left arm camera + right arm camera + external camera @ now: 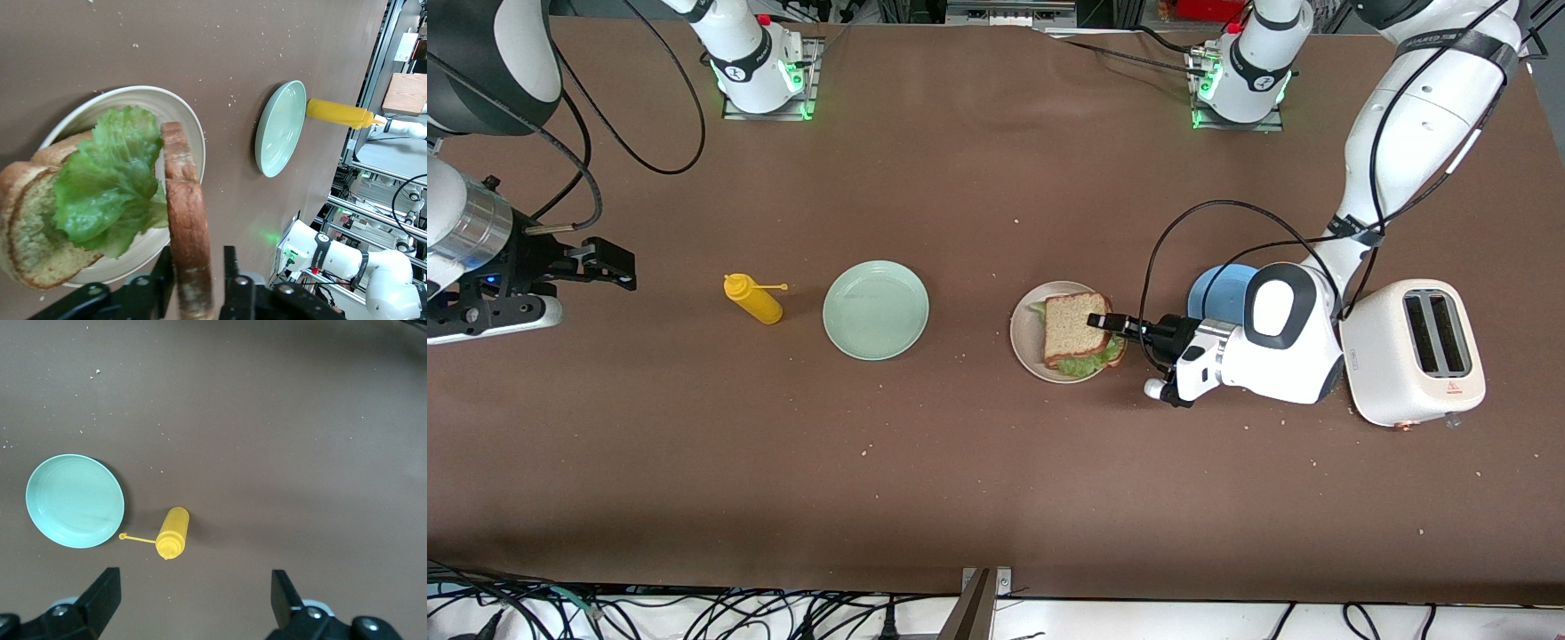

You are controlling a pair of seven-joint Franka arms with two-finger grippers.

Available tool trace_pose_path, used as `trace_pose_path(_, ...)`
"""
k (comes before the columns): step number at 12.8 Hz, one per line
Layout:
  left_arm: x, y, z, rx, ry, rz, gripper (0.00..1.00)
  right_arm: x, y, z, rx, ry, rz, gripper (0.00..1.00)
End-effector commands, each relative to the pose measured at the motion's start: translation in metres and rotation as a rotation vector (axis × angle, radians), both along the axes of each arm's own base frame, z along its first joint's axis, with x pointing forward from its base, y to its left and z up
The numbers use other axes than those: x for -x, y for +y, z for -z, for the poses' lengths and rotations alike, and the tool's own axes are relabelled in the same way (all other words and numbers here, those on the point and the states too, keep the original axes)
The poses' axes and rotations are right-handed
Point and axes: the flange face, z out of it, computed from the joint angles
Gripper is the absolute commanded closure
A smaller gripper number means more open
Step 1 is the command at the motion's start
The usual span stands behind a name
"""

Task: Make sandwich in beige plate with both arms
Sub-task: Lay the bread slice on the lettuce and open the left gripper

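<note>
The beige plate point(1024, 342) holds a bottom bread slice point(33, 233) with green lettuce point(107, 180) on it. A top bread slice point(1072, 327) slants over the lettuce. My left gripper point(1100, 321) reaches in slanting down from the toaster's side, with the slice's edge between its fingers. In the left wrist view point(195, 280) one finger point(160, 280) touches the slice point(183, 200), while the other stands a small gap off it. My right gripper point(618, 267) is open and empty over bare table at the right arm's end, where it waits; it also shows in the right wrist view point(193, 600).
A mint-green plate point(876, 309) and a yellow squeeze bottle point(753, 300) lie between the beige plate and my right gripper. A blue plate point(1218, 289) sits under my left arm. A white toaster point(1414, 351) stands at the left arm's end. Crumbs dot the table.
</note>
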Motion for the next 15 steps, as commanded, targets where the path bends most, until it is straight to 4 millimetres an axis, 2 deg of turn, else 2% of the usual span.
trace_pose_path(1,0.003,0.006,0.008,0.004,-0.004,0.001,0.0,0.001,0.001,-0.002,0.001,-0.003,-0.002,0.0)
trace_pose_path(9,0.001,0.028,0.001,-0.184,-0.113,0.139,0.0,0.001,0.001,-0.001,0.001,-0.001,-0.002,0.0)
trace_pose_path(11,0.0,0.031,-0.009,-0.225,-0.142,0.175,0.0,0.001,0.001,-0.001,0.001,-0.001,-0.002,0.0)
trace_pose_path(12,0.0,0.036,-0.021,-0.234,-0.144,0.183,0.0,0.001,0.001,-0.001,0.001,-0.001,-0.002,0.0)
trace_pose_path(13,0.001,0.041,-0.043,-0.254,-0.138,0.193,0.0,0.001,0.001,-0.001,0.001,-0.001,-0.002,0.0)
trace_pose_path(15,0.003,0.062,-0.08,-0.277,-0.127,0.209,0.0,0.001,0.001,-0.001,0.001,-0.001,-0.002,0.0)
